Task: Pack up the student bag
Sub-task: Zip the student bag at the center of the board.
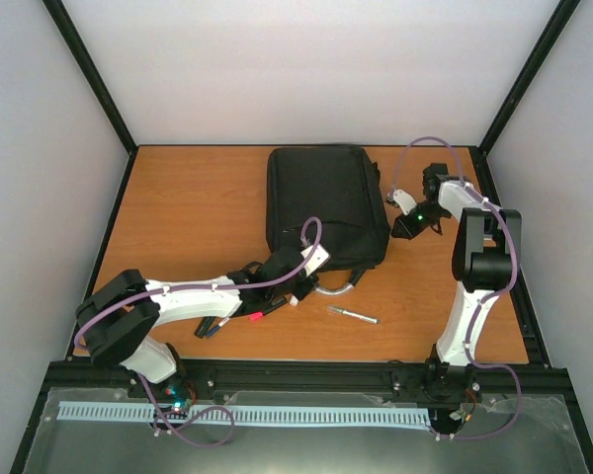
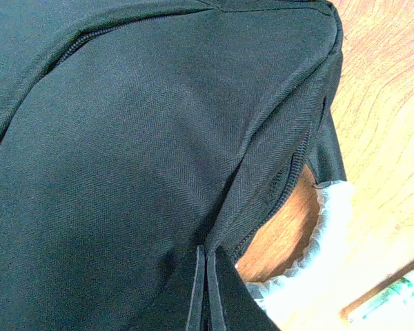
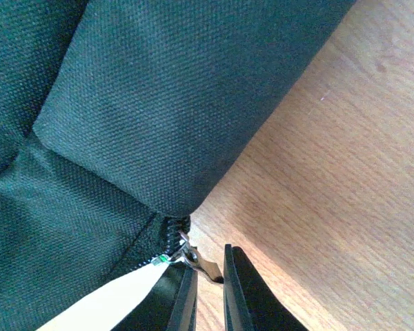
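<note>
- Student bag (image 1: 326, 193) is laid flat at back centre of the table (image 1: 188, 217).
- Risk: the bag may be dragged or bunched instead of opened, since it is held only by a fold of fabric at its near edge, on which the left gripper (image 2: 205, 296) is clamped.
- Risk: the zip pull (image 3: 193, 258) may be missed. The right gripper (image 3: 208, 296) is seen narrowly parted, with the pull at its tips, apparently unclamped.
- Contents: interior hidden, nothing seen inside. The silver pen (image 1: 353, 315) and markers (image 1: 260, 314) are seen outside, on the table.
</note>
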You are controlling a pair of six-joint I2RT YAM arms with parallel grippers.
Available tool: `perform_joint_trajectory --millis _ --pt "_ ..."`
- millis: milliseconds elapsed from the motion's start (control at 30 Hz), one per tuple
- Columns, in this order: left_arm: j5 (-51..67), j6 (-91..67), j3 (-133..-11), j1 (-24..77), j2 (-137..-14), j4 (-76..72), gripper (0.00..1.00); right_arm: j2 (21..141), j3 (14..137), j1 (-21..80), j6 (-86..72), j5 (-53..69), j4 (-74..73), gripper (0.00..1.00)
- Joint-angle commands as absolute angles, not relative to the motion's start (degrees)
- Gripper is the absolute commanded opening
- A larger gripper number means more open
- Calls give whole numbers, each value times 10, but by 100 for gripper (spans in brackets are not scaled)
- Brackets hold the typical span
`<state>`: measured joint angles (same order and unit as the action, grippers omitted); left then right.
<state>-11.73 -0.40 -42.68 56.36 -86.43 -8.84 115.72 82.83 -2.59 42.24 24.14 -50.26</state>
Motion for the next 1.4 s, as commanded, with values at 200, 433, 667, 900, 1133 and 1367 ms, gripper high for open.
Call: perform_joint_trajectory --millis 200,433,667,900,1133,1367 --pt "-141 -7 -444 562 -876 -103 1 1030 775 -51 397 236 -457 23" --pt "-140 -22 -461 562 -890 -87 6 926 717 -51 382 291 -462 33" --pt "-144 -84 -488 561 -849 -45 98 809 713 -50 405 449 -506 58" --pt "-275 -198 -635 528 -868 139 100 711 696 -6 297 388 -438 100" --pt "-353 -206 -692 516 -920 138 100 702 647 12 218 496 -377 100" --pt "-245 -266 -694 423 -917 88 100 669 563 12 262 508 -353 100"
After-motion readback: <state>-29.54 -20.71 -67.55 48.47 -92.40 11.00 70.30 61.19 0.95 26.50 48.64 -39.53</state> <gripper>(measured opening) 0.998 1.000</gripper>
